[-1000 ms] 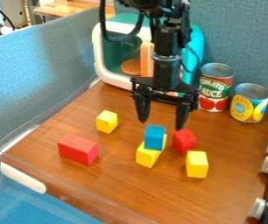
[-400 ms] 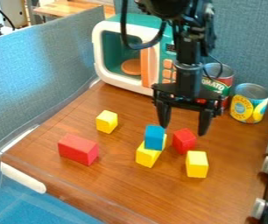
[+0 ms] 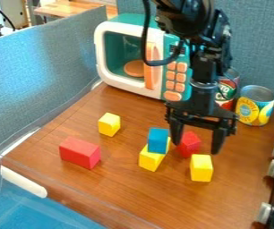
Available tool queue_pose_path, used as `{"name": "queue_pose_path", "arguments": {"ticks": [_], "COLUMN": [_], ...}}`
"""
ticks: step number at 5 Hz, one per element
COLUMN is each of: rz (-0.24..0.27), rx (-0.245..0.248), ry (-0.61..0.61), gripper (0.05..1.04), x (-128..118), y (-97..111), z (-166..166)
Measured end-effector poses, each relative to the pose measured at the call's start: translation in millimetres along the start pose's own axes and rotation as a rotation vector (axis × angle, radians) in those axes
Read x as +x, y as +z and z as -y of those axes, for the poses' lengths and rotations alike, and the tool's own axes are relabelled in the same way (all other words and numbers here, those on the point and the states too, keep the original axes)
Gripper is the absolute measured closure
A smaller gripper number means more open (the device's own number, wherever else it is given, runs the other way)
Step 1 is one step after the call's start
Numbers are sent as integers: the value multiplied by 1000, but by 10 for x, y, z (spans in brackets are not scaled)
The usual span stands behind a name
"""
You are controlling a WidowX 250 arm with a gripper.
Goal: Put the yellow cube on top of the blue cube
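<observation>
Reading my view like a clock, with twelve at the top and the blue cube (image 3: 158,140) in the middle, I see a toy microwave (image 3: 136,50) up near twelve, a tomato can (image 3: 228,91) between one and two, and a fruit can (image 3: 256,106) at two. The red cube (image 3: 190,144) sits close by at three, and it could get in my way. The long red block (image 3: 79,153) is near nine, well apart. White knobs (image 3: 273,168) run down the side, around three to four. I count one blue cube, two red blocks, three yellow blocks, two cans and three knobs. The blue cube sits on the long yellow block (image 3: 151,159). My gripper (image 3: 197,146) hangs with its jaws spread wide and nothing held in them, and in my view the red cube shows between the tips. From the jaws, the taller yellow block (image 3: 201,168) is near at six, the small yellow cube (image 3: 109,125) is far off at ten, and the blue cube is at nine. I can't tell which yellow one is meant.
</observation>
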State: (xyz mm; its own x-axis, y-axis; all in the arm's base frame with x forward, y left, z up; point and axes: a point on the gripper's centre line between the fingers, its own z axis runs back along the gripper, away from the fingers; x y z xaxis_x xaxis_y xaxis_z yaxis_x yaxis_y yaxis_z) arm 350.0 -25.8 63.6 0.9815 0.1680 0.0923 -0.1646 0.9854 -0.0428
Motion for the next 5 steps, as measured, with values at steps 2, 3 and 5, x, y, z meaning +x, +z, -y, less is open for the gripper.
{"name": "queue_pose_path", "arguments": {"ticks": [2,3,5], "rz": [17,28,-12], "rx": [-8,-33,-25], "ry": [99,154,280], "gripper": [85,85,85], "x": [30,46,-9], "y": [-151,-159,-360], "z": [78,109,9]}}
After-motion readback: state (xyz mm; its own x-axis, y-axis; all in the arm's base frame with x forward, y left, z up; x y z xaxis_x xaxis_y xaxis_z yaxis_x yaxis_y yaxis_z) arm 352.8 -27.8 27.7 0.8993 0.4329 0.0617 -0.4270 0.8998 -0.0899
